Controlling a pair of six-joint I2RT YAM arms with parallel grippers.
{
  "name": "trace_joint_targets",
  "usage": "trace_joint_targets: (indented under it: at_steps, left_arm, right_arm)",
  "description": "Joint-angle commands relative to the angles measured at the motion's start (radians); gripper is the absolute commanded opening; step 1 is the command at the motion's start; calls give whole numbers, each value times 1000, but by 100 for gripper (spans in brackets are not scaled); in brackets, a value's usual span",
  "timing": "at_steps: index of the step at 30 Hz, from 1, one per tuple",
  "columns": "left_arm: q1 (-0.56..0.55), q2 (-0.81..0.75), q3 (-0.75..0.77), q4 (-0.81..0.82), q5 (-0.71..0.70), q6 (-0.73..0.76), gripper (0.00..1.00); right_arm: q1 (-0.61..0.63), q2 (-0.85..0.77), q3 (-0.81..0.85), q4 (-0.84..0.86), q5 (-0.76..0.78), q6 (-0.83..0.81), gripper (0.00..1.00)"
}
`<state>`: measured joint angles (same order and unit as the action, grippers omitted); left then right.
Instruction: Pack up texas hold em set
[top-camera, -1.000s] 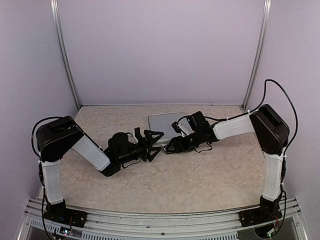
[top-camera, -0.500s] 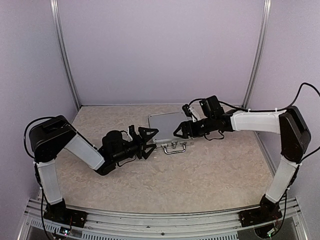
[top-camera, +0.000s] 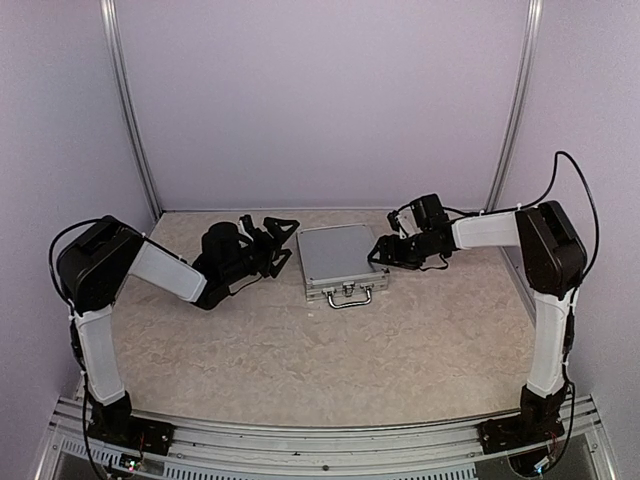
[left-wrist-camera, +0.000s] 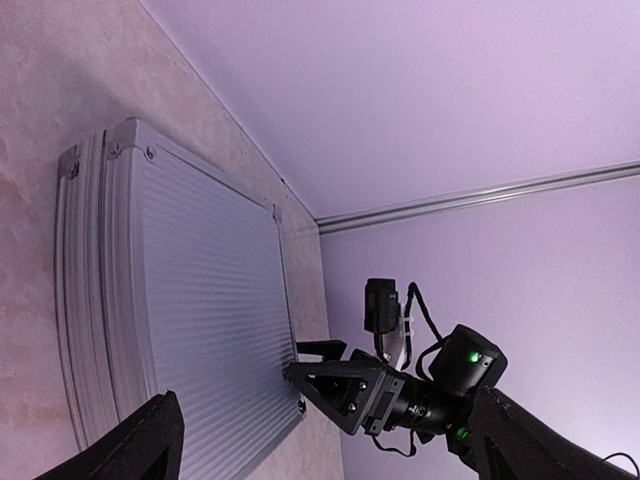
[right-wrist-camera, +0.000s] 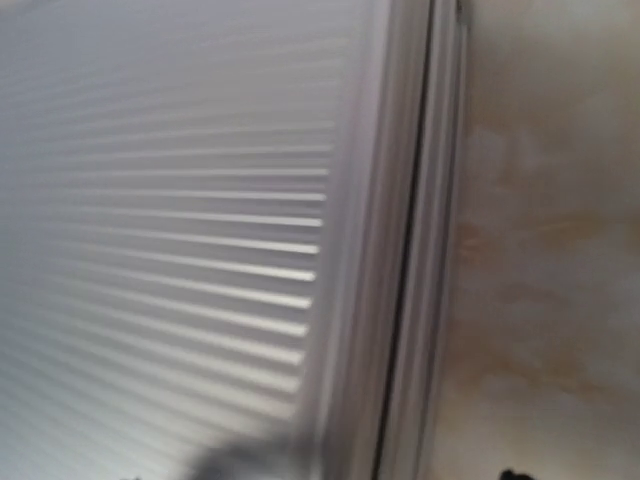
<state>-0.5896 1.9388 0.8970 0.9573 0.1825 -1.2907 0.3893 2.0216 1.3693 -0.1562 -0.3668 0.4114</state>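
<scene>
One shut silver case (top-camera: 340, 257) lies between two sets of open fingers.
The left fingers (top-camera: 288, 240) are spread wide and empty. The single case lies flat just right of them, handle toward the arm bases. The right fingers (top-camera: 378, 254) are parted and empty, just beside its right edge. Beige marbled worktop (top-camera: 300, 350), lilac walls (top-camera: 320, 100), two metal posts (top-camera: 131, 110).

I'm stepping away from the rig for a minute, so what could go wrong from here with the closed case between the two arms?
The right gripper hangs open close beside the silver case, so a sideways move could shove it askew. The left gripper faces it, open, from the other side; reaching in together, they might clash. I cannot see whether the lid is latched, so a lift by the handle might let it fall open.
</scene>
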Motion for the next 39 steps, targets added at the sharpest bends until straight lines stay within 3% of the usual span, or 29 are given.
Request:
trace_joint_targets:
  at_steps: [1,11,20,28,31,34,39]
  left_arm:
    - [31,97,81,-95,20,63,99]
    - [39,241,171,-110,56,57,99]
    - [27,234,149,-97,60,56,99]
    - [15,196,105,-90,57,56,99]
    - [11,129,33,-83,72,47,99]
    - [-5,-5,-85,-96,82,58,99]
    - [-56,-323,-195,-361,-9,227,99]
  right_arm:
    - [-6,80,34,52,-129,26,76]
    - [59,33,-104,207,-287,46,76]
    - [119,-13,-163,254,-276,76,76]
    - [120,-63,-184,173,-167,47,77]
    - [120,-148,-221,96,-114,6,80]
    - [121,-282,-268,13,-46,-34,99]
    - [128,-547,-388,-68,62,-67,100]
